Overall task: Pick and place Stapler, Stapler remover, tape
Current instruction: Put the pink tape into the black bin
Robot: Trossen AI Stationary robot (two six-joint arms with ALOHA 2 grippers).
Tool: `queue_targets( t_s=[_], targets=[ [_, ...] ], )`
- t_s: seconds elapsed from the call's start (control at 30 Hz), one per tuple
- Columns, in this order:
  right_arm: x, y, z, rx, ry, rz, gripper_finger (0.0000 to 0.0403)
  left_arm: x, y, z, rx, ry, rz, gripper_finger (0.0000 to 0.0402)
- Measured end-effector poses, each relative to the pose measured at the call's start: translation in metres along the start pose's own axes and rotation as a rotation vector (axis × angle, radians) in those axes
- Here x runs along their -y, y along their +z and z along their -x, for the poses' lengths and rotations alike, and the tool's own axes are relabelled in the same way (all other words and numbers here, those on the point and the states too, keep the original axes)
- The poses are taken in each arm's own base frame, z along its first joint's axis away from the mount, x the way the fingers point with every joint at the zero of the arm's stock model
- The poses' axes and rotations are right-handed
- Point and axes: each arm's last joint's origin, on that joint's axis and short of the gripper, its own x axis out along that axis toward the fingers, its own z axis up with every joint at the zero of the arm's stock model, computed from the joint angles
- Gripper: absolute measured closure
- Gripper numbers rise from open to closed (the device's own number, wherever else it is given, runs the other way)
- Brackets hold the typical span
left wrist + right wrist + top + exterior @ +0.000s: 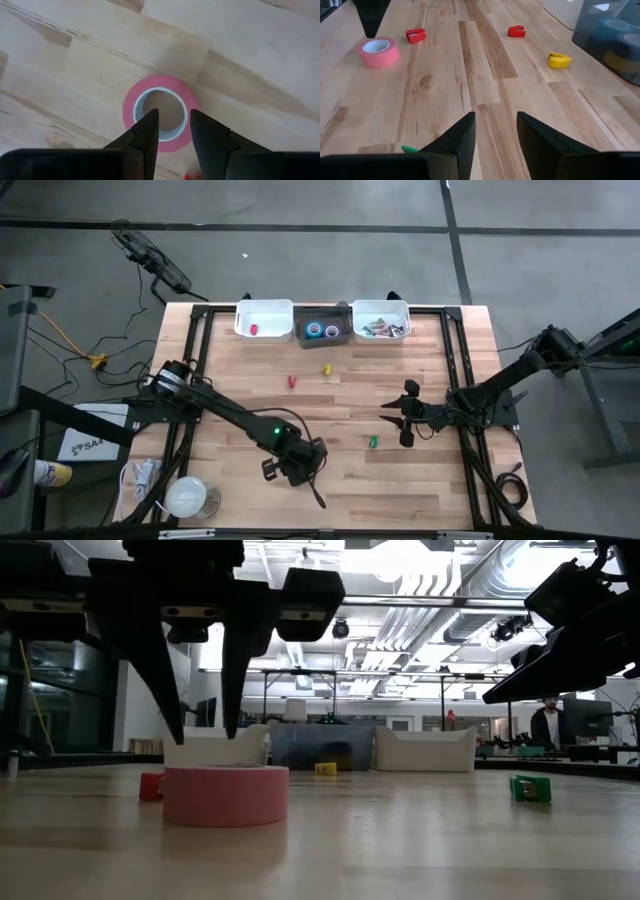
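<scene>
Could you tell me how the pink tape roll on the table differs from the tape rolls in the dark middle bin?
The pink tape roll lies alone on the bare wood, with the left gripper poised just above it; the rolls in the dark bin sit together at the table's far edge, with neither gripper near them. It is pink, while those look blue and purple. Both lie flat, with the centre hole facing up.

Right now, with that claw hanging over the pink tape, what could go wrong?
The left gripper hovers open above the pink tape, fingertips near the rim, so one could land on the ring, not beside it. A loose roll might slide on the table. A red piece lies close and could get nudged.
</scene>
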Motion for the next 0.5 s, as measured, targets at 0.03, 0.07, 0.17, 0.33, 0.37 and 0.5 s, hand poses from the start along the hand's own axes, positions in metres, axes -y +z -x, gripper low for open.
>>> queue_targets(
  t_s=[0.03,0.07,0.17,0.33,0.37,0.5],
  targets=[
    [0.0,0.0,0.0,0.0,0.0,0.0,0.0267,0.0,0.0,-0.001,0.0,-0.006,0.002,0.0293],
    [0.0,0.0,0.0,0.0,0.0,0.001,0.0267,0.0,0.0,-0.003,0.007,-0.018,0.003,0.0293],
    [0.0,0.0,0.0,0.0,0.0,0.001,0.0267,0.003,-0.002,-0.008,0.001,-0.055,0.008,0.0293],
    [0.0,0.0,0.0,-0.002,0.0,0.001,0.0267,0.002,-0.004,-0.015,-0.033,-0.033,0.008,0.0293],
    [0.0,0.0,0.0,-0.003,0.0,0.001,0.0267,0.001,-0.003,-0.016,-0.027,-0.028,0.006,0.0293],
    [0.0,-0.001,0.0,-0.006,0.0,-0.001,0.0267,0.001,-0.003,-0.017,-0.02,-0.038,0.006,0.0293]
  ],
)
